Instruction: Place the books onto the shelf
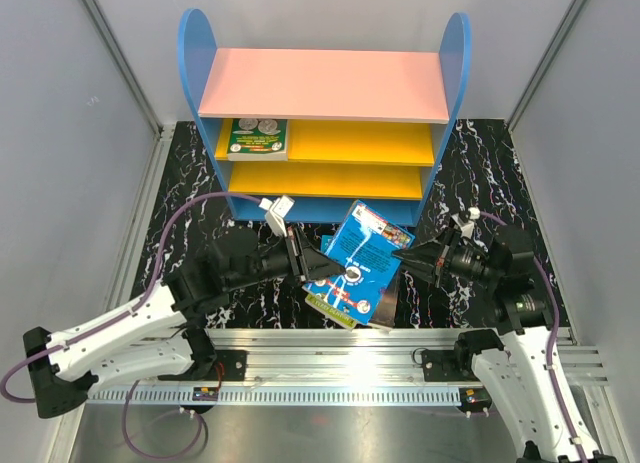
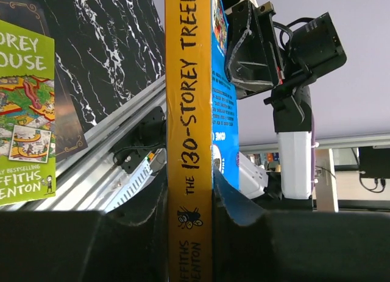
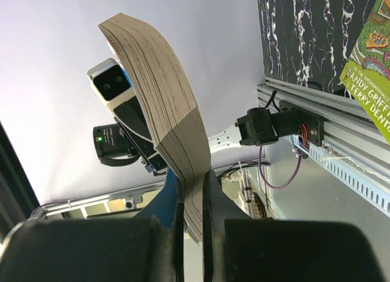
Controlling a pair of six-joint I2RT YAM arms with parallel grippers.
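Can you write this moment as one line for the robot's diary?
left hand: shut on blue book spine | right hand: shut on its pages | green book: on shelf | yellow-green book: on table

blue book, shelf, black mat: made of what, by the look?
Blue book: paper, thin soft cover; its page block bows in the right wrist view.
Shelf: flat boards in even matte colour, probably painted wood or fibreboard, possibly plastic.
Mat: black with white marble veining, likely a printed sheet, not stone.
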